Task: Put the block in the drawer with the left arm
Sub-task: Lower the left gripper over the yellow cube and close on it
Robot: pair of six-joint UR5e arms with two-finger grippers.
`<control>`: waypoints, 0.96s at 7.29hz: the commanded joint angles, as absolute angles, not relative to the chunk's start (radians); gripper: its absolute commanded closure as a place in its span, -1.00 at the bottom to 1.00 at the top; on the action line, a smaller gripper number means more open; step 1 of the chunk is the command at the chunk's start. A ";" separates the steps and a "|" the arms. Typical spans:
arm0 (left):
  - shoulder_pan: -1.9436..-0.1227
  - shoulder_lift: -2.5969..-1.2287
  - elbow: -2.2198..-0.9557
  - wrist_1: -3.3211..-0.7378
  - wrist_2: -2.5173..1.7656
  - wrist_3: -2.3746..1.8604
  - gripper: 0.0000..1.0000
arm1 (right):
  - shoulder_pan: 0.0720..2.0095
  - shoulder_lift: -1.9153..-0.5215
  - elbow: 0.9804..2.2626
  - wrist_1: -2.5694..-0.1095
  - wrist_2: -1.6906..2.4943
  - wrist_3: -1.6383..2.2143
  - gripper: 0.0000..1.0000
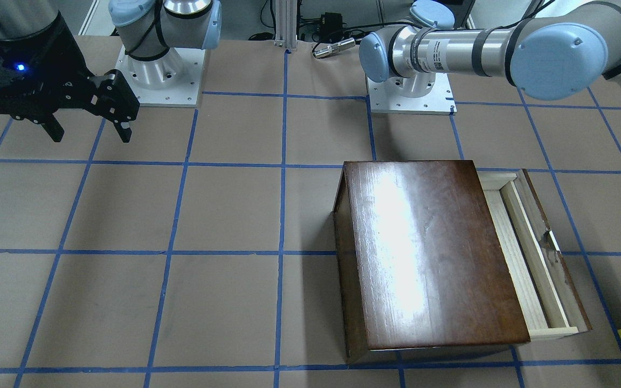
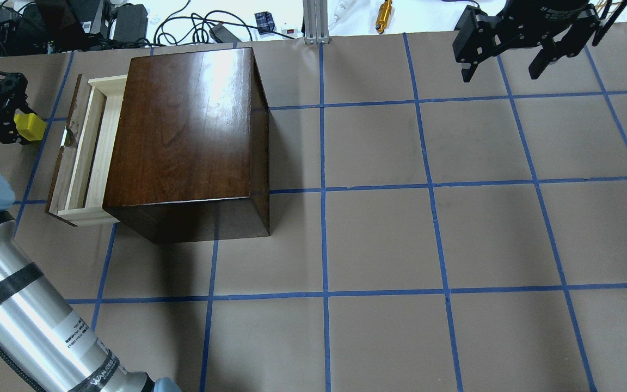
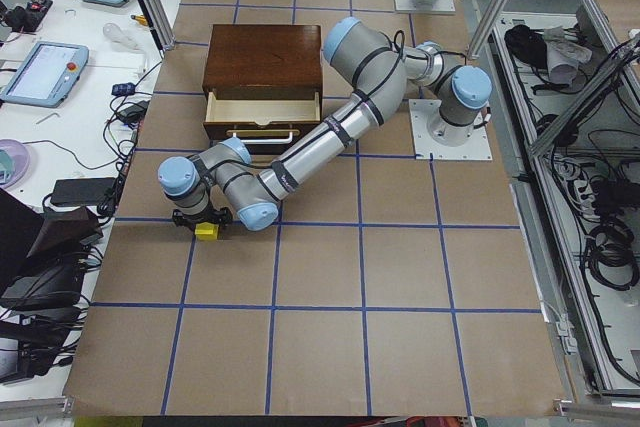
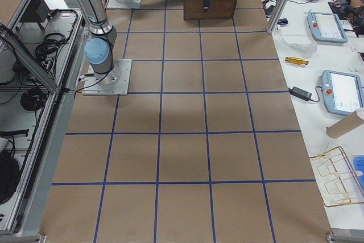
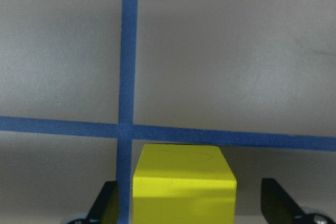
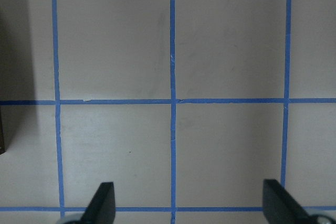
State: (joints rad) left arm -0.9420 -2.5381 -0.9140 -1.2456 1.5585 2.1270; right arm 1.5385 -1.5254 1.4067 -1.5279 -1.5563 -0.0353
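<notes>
While the left arm's black two-finger gripper (image 5: pixel 190 205) straddles the small bright yellow cube (image 2: pixel 30 126) far out on the robot's left, its fingers (image 5: pixel 107 203) are spread, clear of both side faces. You should expect a light, rigid, smooth block, so close squarely on those opposite flat faces. Just right of it, the shallow pale wooden drawer (image 2: pixel 77 169) stands partly out of the glossy dark-brown box (image 2: pixel 183 125). Far right, the other black gripper (image 2: pixel 500 75) hangs spread and empty.

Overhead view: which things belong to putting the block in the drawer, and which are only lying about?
Job: block, drawer, wooden box, left tool.
Lying about: right tool, gold-coloured metal part, black adapter.
</notes>
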 commanded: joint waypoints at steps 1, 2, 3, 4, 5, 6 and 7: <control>-0.942 -2.539 -0.914 -1.246 1.559 2.131 -0.44 | 1.539 -1.525 1.407 -1.528 -1.555 -0.035 -1.00; -0.942 -2.540 -0.913 -1.243 1.560 2.131 -0.29 | 1.537 -1.526 1.407 -1.528 -1.557 -0.035 -1.00; -0.942 -2.540 -0.914 -1.229 1.560 2.131 0.04 | 1.537 -1.526 1.407 -1.528 -1.557 -0.035 -1.00; -0.942 -2.537 -0.913 -1.229 1.562 2.132 0.40 | 1.539 -1.525 1.407 -1.528 -1.555 -0.035 -1.00; -0.942 -2.531 -0.913 -1.229 1.562 2.135 0.84 | 1.539 -1.526 1.407 -1.528 -1.555 -0.035 -1.00; -0.942 -2.523 -0.913 -1.230 1.583 2.138 1.00 | 1.537 -1.525 1.407 -1.528 -1.557 -0.035 -1.00; -0.942 -2.507 -0.914 -1.233 1.586 2.138 1.00 | 1.539 -1.526 1.407 -1.528 -1.557 -0.035 -1.00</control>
